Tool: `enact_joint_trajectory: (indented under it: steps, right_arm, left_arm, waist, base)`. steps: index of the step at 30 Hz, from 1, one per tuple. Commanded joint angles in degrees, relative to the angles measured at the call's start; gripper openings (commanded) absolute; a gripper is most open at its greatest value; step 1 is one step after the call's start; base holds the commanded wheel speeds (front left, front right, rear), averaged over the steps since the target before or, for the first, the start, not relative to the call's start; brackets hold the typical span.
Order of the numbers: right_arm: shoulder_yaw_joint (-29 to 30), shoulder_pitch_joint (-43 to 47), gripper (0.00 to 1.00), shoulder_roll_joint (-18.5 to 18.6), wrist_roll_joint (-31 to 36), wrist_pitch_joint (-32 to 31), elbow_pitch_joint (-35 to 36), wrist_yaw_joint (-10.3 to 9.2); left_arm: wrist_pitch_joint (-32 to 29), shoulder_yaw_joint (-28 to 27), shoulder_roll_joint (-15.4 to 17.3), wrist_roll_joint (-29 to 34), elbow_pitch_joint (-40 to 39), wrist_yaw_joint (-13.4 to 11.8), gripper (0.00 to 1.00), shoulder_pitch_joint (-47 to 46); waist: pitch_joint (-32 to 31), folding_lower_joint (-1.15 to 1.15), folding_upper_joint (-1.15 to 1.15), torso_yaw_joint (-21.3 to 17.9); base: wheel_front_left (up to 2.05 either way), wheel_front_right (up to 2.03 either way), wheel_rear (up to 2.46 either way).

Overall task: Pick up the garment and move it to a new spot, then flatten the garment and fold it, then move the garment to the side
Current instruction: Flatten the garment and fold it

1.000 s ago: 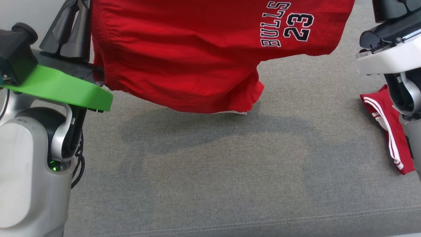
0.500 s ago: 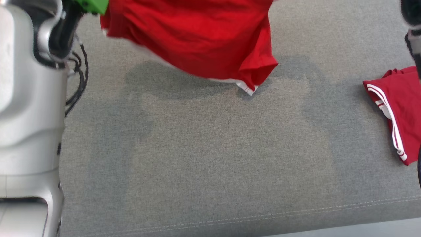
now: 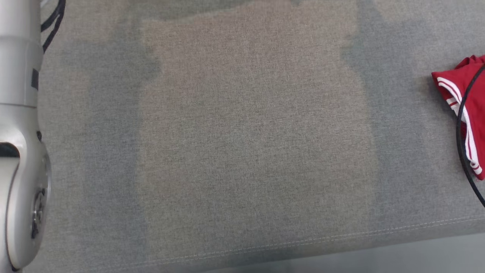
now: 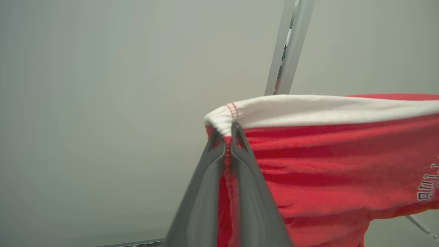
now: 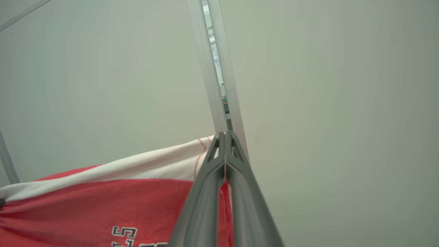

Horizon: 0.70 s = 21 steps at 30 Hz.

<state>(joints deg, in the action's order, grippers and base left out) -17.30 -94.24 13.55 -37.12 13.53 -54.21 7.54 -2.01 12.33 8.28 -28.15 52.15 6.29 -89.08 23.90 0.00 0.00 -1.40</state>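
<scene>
Up have gone both arms with the red shorts (image 4: pixel 325 164), held in the air. Left gripper (image 4: pixel 225 132) pinches the white band's (image 4: pixel 325 109) 9 o'clock end; right gripper (image 5: pixel 225 135) pinches its 3 o'clock end. Another red cloth (image 3: pixel 460 72) lies at 3 o'clock on the gray cushion (image 3: pixel 242 151).

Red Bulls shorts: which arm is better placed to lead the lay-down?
Left, probably: left gripper and right gripper are both shut on the red shorts' white band, but another red striped garment occupies the grey fabric surface's right edge.

left gripper (image 4: pixel 225 134), right gripper (image 5: pixel 225 135), both pinching garment (image 4: pixel 325 164)
</scene>
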Motion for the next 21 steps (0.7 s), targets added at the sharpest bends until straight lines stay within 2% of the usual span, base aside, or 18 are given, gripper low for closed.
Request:
enact_joint_trajectory:
  steps: [1,7,10,16,21]
  right_arm:
    - [0.03,0.06,0.00,0.08,-0.14,0.22,-0.94,-0.11]
    - [-1.52,-0.56,0.00,-3.37,-3.31,-0.66,-7.63,-0.10]
    - [-3.34,1.77,0.00,-3.83,-5.95,-0.85,-6.38,-0.09]
    - [-9.51,13.64,0.00,-0.93,-14.84,-1.56,4.41,-0.06]
    - [-13.11,27.81,0.00,3.62,-22.78,-0.05,15.97,-0.06]
  left_arm:
    - [0.19,-0.27,0.41,-0.05,0.68,-0.27,0.00,-0.70]
    - [1.39,0.06,-1.48,-2.35,9.02,0.77,0.00,-3.04]
    - [2.93,0.72,-2.66,-3.79,11.02,1.20,0.00,-1.20]
    - [9.17,5.32,-4.52,-9.63,5.82,1.21,0.00,8.18]
    - [14.18,13.17,-3.95,-9.11,-0.61,1.23,0.00,21.14]
  waist:
    - [2.27,0.00,0.00,-0.68]
    - [5.49,0.00,0.00,-1.06]
    - [6.58,0.00,0.00,-0.59]
    - [7.12,0.00,0.00,-0.04]
    - [6.03,0.00,0.00,-0.20]
  base:
    - [0.00,0.00,0.00]
    - [0.00,0.00,0.00]
    - [0.00,0.00,0.00]
    - [0.00,0.00,0.00]
    - [0.00,0.00,0.00]
